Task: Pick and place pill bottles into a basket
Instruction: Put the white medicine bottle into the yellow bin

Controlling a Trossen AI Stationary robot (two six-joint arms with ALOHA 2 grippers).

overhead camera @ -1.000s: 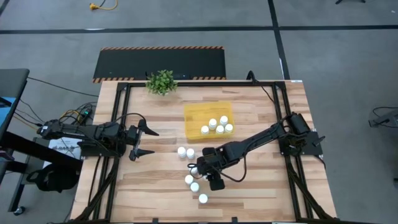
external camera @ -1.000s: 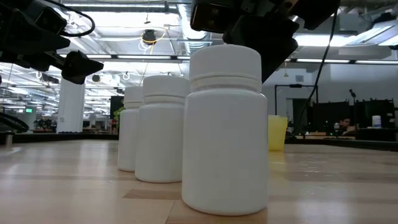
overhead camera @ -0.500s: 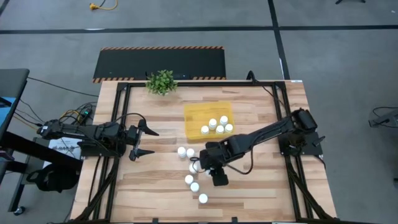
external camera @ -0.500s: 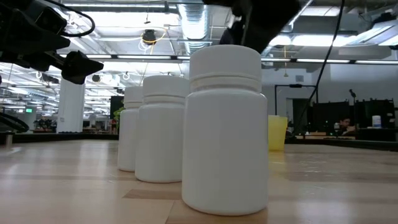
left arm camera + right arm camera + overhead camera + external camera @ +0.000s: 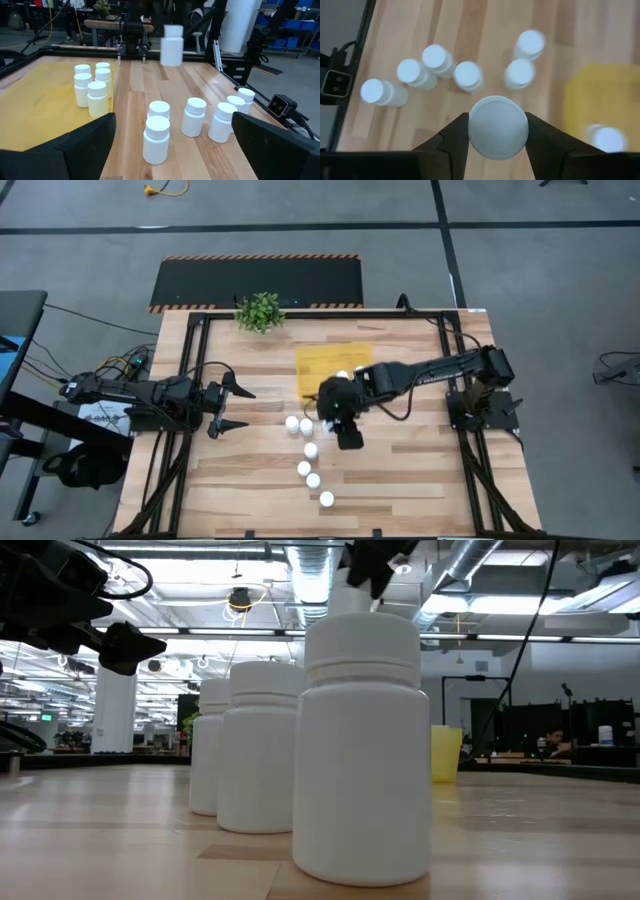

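Note:
Several white pill bottles (image 5: pixel 311 450) stand upright on their bases in a loose line on the wooden table, near the front middle. The yellow basket (image 5: pixel 318 363) lies at the far middle with several bottles (image 5: pixel 92 85) standing in it. My right gripper (image 5: pixel 336 408) hangs above the table by the basket's near edge, shut on one pill bottle (image 5: pixel 172 45). My left gripper (image 5: pixel 228 407) waits open at the table's left side, pointing level toward the bottles. My right gripper pinches the pill bottle between its two fingers (image 5: pixel 454 137), one on each opposite side at the cap end (image 5: pixel 472 131). The fingers slant down from the table's right. The bottle is upright, cap up, lifted clear of the table.
A small green plant (image 5: pixel 260 311) stands at the far left edge of the table. A black metal frame (image 5: pixel 440 330) runs round the tabletop. Bare wood lies right of the bottle line and in front of the basket's right half.
My right gripper has risen from the line of bottles and gone toward the table's far edge, to the basket's near side, carrying one bottle lifted clear. The other bottles stay where they stood.

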